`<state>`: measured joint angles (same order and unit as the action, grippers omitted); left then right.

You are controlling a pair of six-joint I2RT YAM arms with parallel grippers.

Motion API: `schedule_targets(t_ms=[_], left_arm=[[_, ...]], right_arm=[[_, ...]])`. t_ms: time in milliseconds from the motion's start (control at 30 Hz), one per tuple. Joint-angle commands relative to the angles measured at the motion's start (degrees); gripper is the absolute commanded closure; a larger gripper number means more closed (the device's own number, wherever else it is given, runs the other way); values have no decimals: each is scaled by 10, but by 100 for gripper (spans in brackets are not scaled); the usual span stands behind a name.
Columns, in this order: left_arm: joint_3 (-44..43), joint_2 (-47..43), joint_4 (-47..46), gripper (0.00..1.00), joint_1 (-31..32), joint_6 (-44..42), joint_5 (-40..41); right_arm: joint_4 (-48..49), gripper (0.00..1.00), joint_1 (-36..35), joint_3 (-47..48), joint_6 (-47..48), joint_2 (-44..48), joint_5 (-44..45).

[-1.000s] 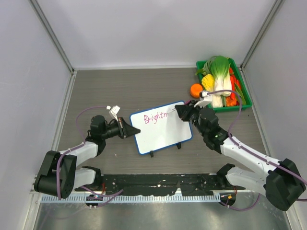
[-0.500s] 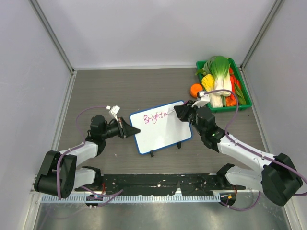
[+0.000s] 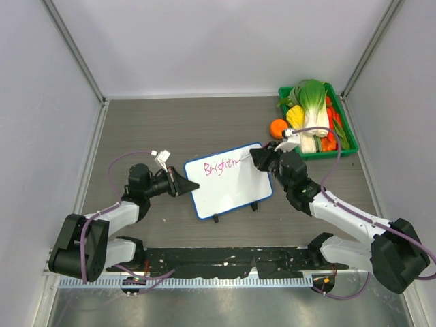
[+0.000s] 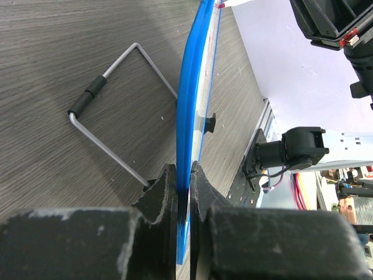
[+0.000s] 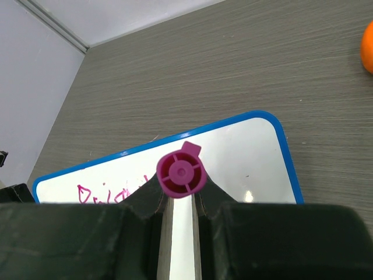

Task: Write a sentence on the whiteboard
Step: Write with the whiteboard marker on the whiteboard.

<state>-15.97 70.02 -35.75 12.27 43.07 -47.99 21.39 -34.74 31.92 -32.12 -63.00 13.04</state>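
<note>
Whiteboard (image 3: pixel 228 180) propped on bench (image 3: pixel 170 129), left edge clamped in left tool (image 3: pixel 189 185); sentence (image 3: pixel 221 167) barely begun, one pink part-word on top line; right tool (image 3: pixel 255 158) clenched on pink marker (image 5: pixel 181 170) at its end; most words unwritten.

Overhead view plus two close wrist views, whiteboard (image 3: pixel 231 187) shared
</note>
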Motion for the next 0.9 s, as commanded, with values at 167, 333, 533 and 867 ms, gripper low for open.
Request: schedule_targets(t_ms=[167,333,533,867], left_arm=[[1,12,34,100,-1,-47,47],[1,13,34,100,-1,-46,47],[1,13,34,100,-1,-47,48],[1,13,33,100,-1,-46,47]], right_arm=[[10,99,7,24,4,0,17],[16,99,7,30,2,-6,7],[23,99,7,32,0,-16,-15],[9,99,7,27,7,-12,-41]])
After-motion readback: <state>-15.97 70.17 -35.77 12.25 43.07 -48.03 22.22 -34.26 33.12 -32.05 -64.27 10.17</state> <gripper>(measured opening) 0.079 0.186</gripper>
